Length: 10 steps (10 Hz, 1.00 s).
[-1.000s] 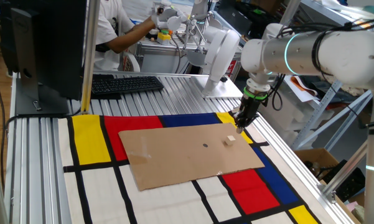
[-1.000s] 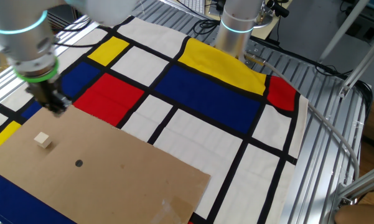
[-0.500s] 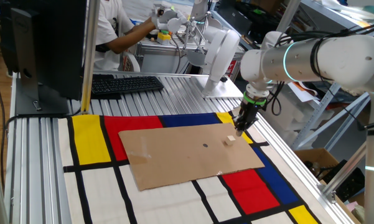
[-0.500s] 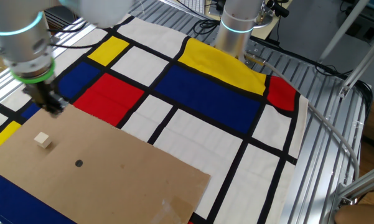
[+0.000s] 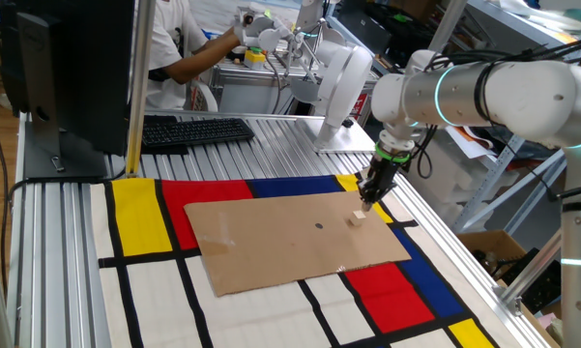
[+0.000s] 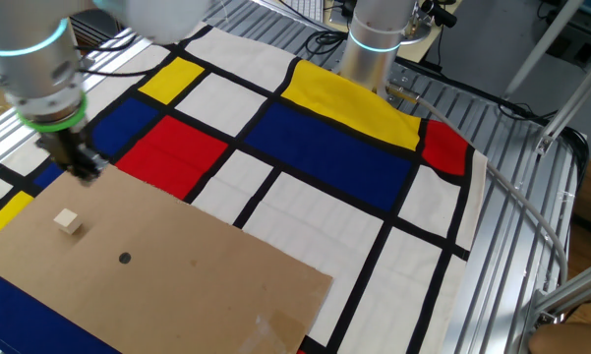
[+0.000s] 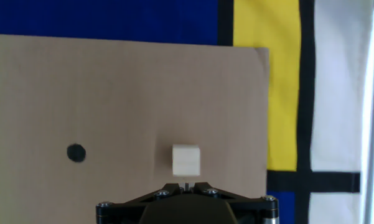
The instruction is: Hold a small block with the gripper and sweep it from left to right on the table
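In the hand view, the black gripper point(image 7: 187, 185) fills the bottom centre of the frame, its jaws pressed together with nothing between them. Just above it in the frame, apart from the fingertips, sits the small block point(image 7: 186, 159), a pale wooden cube lying flat on the brown cardboard sheet point(image 7: 112, 93). Being a cube, it has no long axis; its faces run roughly square with the cardboard's edges. To the block's left, at mid-left of the frame, is a small dark dot mark point(image 7: 76, 152). Beyond the cardboard's right edge lie yellow, blue and white panels of the mat point(image 7: 280, 74). In one fixed view the gripper point(image 5: 366, 200) points straight down, right of centre, just above the block point(image 5: 357, 218), which rests near the cardboard's right end on the desk point(image 5: 271, 135). At the upper left stand a keyboard point(image 5: 193, 130) and a dark monitor point(image 5: 68, 68).
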### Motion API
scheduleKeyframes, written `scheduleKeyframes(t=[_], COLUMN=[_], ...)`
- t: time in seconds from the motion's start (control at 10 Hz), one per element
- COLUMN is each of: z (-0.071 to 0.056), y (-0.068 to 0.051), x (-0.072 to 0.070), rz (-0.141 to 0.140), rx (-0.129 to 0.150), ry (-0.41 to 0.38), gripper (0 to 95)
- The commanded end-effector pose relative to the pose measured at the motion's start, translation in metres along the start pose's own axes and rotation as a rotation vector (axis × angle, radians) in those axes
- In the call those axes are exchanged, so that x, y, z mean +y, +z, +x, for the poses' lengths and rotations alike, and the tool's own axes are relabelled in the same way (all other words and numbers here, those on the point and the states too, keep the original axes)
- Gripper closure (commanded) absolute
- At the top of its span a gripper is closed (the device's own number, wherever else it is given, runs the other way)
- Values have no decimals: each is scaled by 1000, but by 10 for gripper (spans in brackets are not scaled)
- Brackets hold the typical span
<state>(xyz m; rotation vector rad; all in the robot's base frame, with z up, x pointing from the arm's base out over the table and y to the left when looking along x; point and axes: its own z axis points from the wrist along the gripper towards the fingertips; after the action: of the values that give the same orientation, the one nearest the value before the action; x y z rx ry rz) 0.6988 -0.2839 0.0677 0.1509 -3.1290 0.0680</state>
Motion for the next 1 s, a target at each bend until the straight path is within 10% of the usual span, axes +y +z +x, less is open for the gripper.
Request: scheduleKeyframes(t=[0.1,1.0], z=[5,5], y=[-1,-1], x=[2,2], rz=[2,-1], rx=[-4,3], ry=[3,8], gripper=[950,950])
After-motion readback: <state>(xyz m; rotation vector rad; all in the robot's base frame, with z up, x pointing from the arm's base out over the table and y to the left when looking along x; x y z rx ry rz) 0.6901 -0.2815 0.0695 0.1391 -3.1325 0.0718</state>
